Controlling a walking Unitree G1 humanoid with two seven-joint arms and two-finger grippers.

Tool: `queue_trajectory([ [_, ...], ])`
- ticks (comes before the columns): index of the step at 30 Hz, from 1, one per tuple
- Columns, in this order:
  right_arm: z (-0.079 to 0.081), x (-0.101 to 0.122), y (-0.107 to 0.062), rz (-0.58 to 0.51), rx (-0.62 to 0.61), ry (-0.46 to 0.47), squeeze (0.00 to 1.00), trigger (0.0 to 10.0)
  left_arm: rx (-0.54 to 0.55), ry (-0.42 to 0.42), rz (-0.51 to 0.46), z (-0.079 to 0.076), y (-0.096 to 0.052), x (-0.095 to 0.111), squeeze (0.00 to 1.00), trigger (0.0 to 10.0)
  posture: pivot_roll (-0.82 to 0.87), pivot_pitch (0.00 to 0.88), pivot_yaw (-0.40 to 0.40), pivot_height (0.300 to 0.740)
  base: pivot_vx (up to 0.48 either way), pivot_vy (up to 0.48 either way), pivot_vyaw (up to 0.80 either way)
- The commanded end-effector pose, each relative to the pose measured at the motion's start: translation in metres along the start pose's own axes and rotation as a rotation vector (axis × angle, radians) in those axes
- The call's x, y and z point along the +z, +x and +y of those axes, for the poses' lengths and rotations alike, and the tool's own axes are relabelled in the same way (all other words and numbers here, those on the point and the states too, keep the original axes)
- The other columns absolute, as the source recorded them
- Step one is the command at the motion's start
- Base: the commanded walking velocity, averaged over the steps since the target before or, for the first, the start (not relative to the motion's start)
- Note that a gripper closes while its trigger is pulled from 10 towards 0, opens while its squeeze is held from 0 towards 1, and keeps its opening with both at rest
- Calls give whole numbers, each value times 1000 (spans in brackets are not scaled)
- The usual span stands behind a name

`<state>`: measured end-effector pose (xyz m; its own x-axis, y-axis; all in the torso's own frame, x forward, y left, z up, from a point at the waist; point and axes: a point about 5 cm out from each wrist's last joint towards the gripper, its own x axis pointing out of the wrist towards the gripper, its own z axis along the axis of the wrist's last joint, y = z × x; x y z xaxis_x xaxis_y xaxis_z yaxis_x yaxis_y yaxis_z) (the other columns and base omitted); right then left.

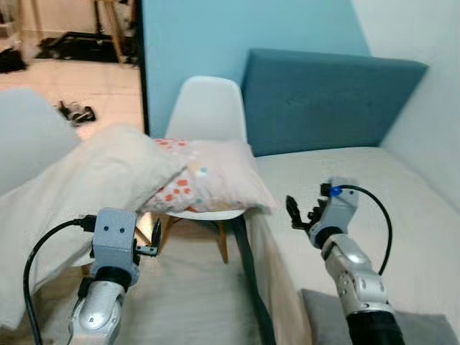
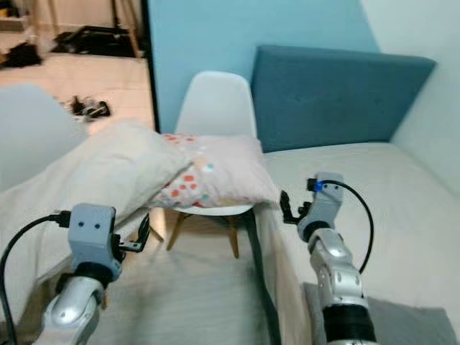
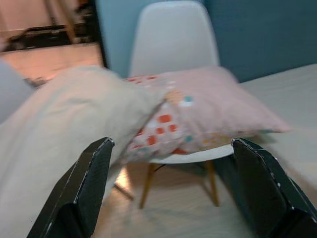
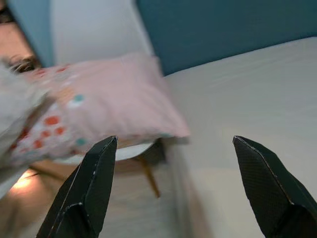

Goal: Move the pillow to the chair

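Blue wall (image 1: 215,36) and a teal headboard (image 1: 323,100) back the bed (image 1: 359,194) in the left eye view; the pillow (image 1: 208,180) — pale pink with orange and teal spots — lies on the white chair (image 1: 208,108) seat, a cream cushion (image 1: 93,180) overlapping it. Left gripper (image 1: 147,241) hangs low before the chair, right gripper (image 1: 300,212) above the bed edge. Left wrist view: fingers (image 3: 89,183) spread apart, pillow (image 3: 208,114) beyond. Right wrist view: fingers (image 4: 89,183) spread — holding nothing.

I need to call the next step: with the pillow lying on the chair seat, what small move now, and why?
Probably back both arms away. The pillow already rests on the white chair, and the left pincer and right pincer are open, holding nothing.
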<state>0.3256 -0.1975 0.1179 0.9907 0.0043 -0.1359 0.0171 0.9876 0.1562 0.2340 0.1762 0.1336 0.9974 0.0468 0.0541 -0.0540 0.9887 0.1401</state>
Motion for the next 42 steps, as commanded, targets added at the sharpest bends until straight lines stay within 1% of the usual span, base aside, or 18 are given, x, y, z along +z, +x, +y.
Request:
queue_trajectory([
  [1, -5, -3, 0, 20, -19, 14, 0, 10000, -6, -12, 12, 0, 0, -4, 0, 10000, 29, 0, -139, 731, 0, 0, -756],
  [6, -3, -2, 0, 16, -10, 11, 0, 10000, -7, -22, 6, 0, 1, -3, 0, 10000, 28, 0, -142, 731, 0, 0, -756],
  [9, 1, -3, -2, 16, 12, -2, 0, 10000, -9, -29, 4, 1, 1, -3, 0, 10000, 27, 0, -142, 731, 0, 0, -756],
  [13, 0, -7, -2, 27, 16, -5, 0, 10000, -9, -30, 2, 1, 1, -4, 0, 10000, 27, 0, -142, 731, 0, 0, -756],
  [17, 0, -9, -8, 29, 57, -42, 0, 10000, 13, 8, -13, 5, 1, -1, 0, 10000, 19, 0, -143, 731, 0, 0, -756],
  [19, 7, -8, -15, 6, 115, -86, 0, 10000, 31, 30, -19, 7, 0, 0, 0, 10000, 14, 0, -140, 731, 0, 0, -756],
  [22, 19, -7, -37, -26, 210, -179, 0, 10000, 88, 72, -27, 13, -2, 2, 0, 10000, 0, 0, -132, 731, 0, 0, -760],
  [25, 25, -9, -53, -30, 245, -210, 0, 10000, 125, 140, -40, 18, -4, 4, 0, 10000, -10, 0, -125, 731, 0, 0, -758],
  [26, 25, -9, -53, -30, 245, -210, 0, 10000, 125, 140, -40, 18, -4, 4, 0, 10000, -10, 0, -125, 731, 0, 0, -763],
  [27, 26, -10, -56, -33, 251, -222, 0, 10000, 135, 161, -43, 19, -4, 4, 0, 10000, -12, 0, -123, 731, 0, 0, -763],
  [28, 26, -9, -57, -39, 258, -235, 0, 10000, 145, 191, -47, 20, -3, 5, 0, 10000, -12, 0, -123, 731, 0, 0, -763],
  [29, 26, -9, -57, -39, 258, -235, 0, 10000, 145, 191, -47, 20, -3, 5, 0, 10000, -12, 0, -123, 731, 0, 0, -763],
  [32, 25, -8, -52, -43, 249, -239, 0, 10000, 184, 248, -69, 22, -1, 8, 0, 10000, -10, 0, -121, 731, 0, 0, -763],
  [36, 22, -9, -51, -34, 232, -241, 0, 10000, 219, 249, -66, 26, -1, 8, 0, 10000, 1, 0, -121, 731, 0, 0, -763],
  [37, 15, -10, -47, -20, 193, -212, 0, 10000, 217, 222, -51, 27, -1, 6, 0, 10000, 1, 0, -121, 731, 0, 0, -763],
  [38, 15, -10, -47, -20, 193, -212, 0, 10000, 217, 222, -51, 27, -1, 6, 0, 10000, 1, 0, -121, 731, 0, 0, -763],
  [40, 8, -10, -45, -8, 153, -185, 0, 10000, 205, 221, -49, 26, -2, 5, 0, 10000, 4, 0, -121, 731, 0, 0, -763],
  [42, 5, -10, -45, -3, 143, -182, 0, 10000, 183, 211, -53, 24, -2, 5, 0, 10000, 2, 0, -122, 731, 0, 0, -763],
])
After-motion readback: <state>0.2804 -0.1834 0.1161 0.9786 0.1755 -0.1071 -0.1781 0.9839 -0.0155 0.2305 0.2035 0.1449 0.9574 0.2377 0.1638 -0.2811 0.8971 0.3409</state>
